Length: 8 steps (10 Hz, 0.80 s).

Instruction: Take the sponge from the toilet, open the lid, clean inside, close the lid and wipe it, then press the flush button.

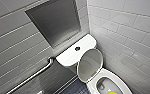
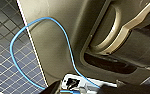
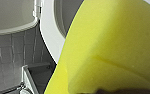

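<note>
Lid (image 1: 89,65) raised; one sponge (image 1: 112,92) over toilet (image 1: 117,78); one flush button (image 1: 77,48).

Toilet (image 1: 121,81): lid (image 1: 89,63) upright before tank (image 1: 71,57) (flush button (image 1: 77,48) on top); sponge (image 1: 112,92) inside bowl rim (image 1: 96,80); grab bar (image 1: 33,76) left.

Bathroom, toilet corner. White ceramic toilet (image 1: 118,80), its rim lay close beside right pincer (image 3: 121,92). Lid (image 1: 89,63) stood raised beyond it, tank with flush button (image 1: 77,48) farther off. Grey tiled walls (image 1: 131,30), recessed niche (image 1: 53,22), metal grab bar (image 1: 33,75), dark small-tiled floor (image 2: 3,62).
</note>
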Tool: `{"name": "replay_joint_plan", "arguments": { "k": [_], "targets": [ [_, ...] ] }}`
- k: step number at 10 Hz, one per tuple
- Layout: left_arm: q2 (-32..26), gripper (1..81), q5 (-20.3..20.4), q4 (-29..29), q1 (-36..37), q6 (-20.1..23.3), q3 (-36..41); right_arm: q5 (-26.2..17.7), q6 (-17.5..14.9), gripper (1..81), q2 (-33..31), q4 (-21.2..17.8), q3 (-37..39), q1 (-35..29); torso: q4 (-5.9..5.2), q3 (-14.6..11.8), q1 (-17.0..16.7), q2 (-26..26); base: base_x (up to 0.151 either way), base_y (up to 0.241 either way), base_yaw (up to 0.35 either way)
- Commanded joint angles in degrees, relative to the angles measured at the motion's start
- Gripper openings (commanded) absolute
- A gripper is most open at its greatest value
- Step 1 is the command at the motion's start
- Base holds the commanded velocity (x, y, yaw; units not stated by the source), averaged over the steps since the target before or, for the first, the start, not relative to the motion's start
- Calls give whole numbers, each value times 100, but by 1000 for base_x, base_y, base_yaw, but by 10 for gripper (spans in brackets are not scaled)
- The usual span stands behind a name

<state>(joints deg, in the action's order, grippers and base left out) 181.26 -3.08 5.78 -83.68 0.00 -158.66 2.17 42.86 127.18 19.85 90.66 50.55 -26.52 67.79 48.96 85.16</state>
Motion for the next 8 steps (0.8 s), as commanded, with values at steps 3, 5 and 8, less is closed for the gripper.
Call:
{"name": "replay_joint_plan", "arguments": {
  "k": [3, 5, 8],
  "targets": [
    [-99, 811, -509, 2, -127, 26, -42, 432, 3, 10, -980, 134, -357, 478, 0, 0, 0, 0, 0, 0, 0],
    [-90, 811, -509, 2, -127, 26, -42, 776, 3, 10, -1210, 134, -410, 672, -2, 0, 0, 0, 0, 0, 0],
    [-90, 811, -501, 2, -127, 26, -42, 375, -24, 10, -1201, 151, -865, -47, -4, 0, 0, 0, 0, 0, 0]
  ]
}}
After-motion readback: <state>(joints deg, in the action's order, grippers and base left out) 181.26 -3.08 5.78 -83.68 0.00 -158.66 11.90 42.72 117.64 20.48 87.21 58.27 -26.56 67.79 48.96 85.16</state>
